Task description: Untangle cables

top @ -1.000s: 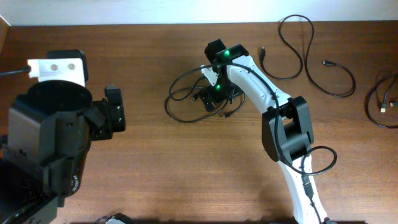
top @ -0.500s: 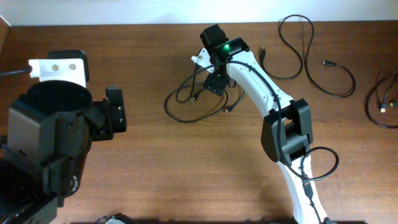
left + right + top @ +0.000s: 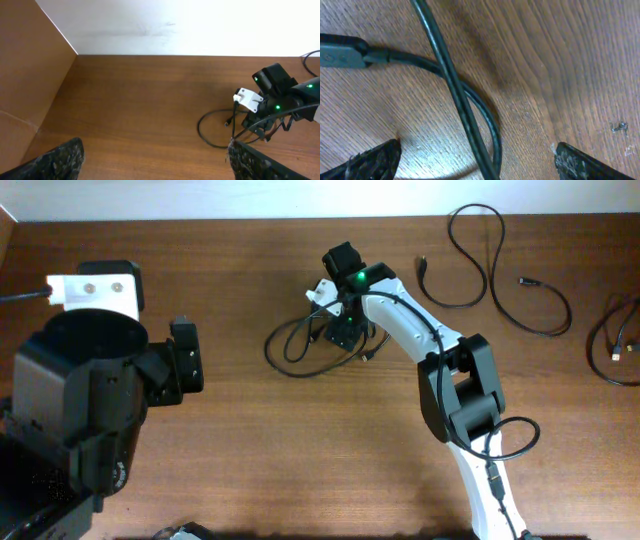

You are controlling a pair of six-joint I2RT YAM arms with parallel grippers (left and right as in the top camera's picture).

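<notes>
A tangle of thin black cables [image 3: 300, 345] lies in loose loops at the table's middle; it also shows in the left wrist view [image 3: 212, 137]. My right gripper [image 3: 340, 332] is down over the tangle's right part. In the right wrist view its fingers [image 3: 477, 160] are wide open, with two crossing cable strands [image 3: 447, 80] lying on the wood between them and a plug [image 3: 340, 52] at the left. My left gripper [image 3: 185, 358] is open and empty, well to the left of the tangle, and its wrist view shows bare wood and, at the right, part of the tangle.
Separate black cables lie at the far right: a long loop [image 3: 470, 260], another with a plug [image 3: 545, 305], and a coil at the right edge [image 3: 615, 345]. A brown cardboard wall [image 3: 25, 90] stands at the left. The white right arm [image 3: 450, 380] crosses the table.
My right wrist swung toward the far edge, then came back a little over the tangle. The cable loops shifted slightly. The left arm has not moved.
</notes>
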